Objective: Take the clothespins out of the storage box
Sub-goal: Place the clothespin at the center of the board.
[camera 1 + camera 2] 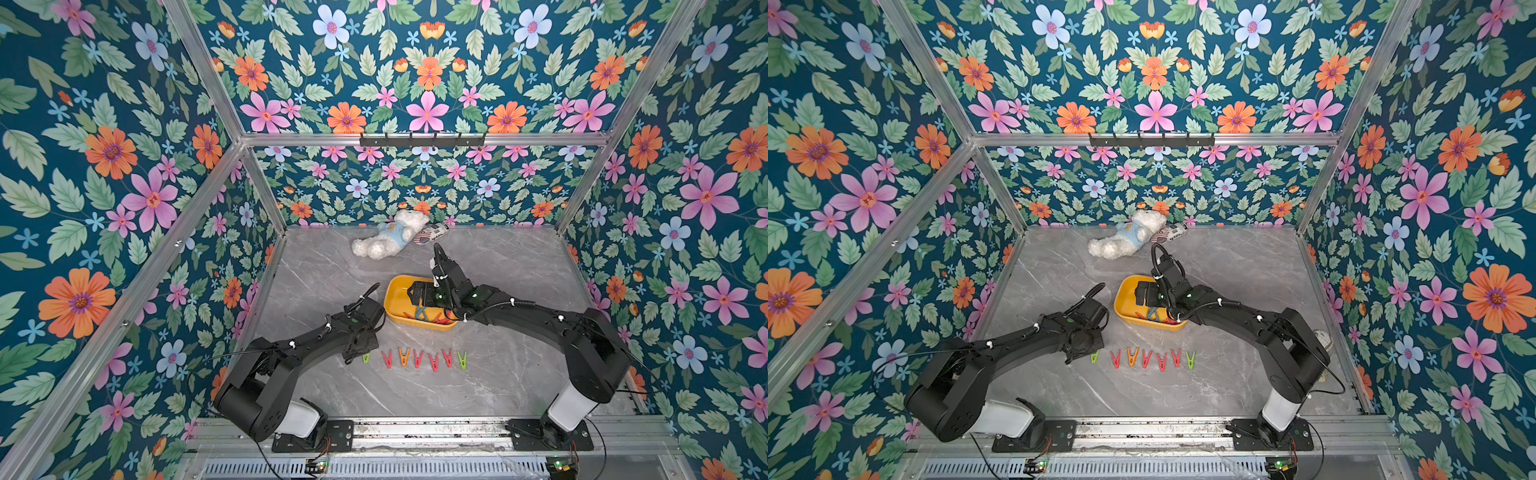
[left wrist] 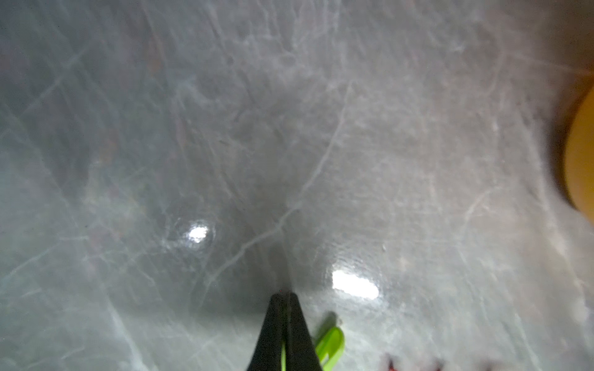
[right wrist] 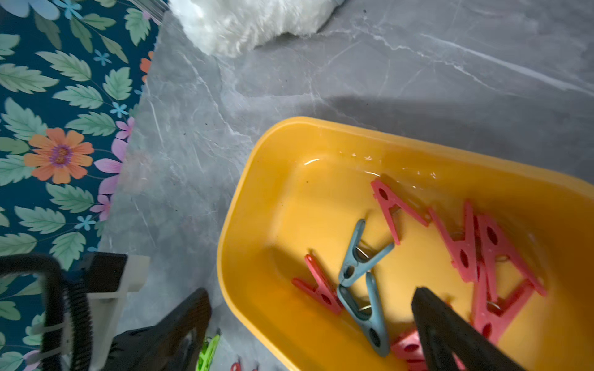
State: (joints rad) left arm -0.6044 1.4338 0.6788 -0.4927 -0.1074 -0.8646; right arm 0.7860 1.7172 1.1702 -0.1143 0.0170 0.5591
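Nearest, a row of clothespins (image 1: 417, 358) is laid out on the table (image 1: 498, 374). The left claw (image 2: 284, 297) is seen closed on the green clothespin (image 1: 365, 358) at the row's end, low over the table. If that pin is let go askew, its red neighbour could be knocked.

Further back, red and grey-blue pins (image 3: 363, 257) lie in the storage box (image 1: 392, 307). The right claw (image 3: 310, 294) is spread wide, with its fingers above the box. The wall could be pinched, the box dragged, or overlapping pins lifted together.

Farthest, a teddy bear (image 1: 384, 241) and a patterned pouch (image 1: 432, 233) are seen. The prints on the bear's shirt and on the pouch cannot be read.
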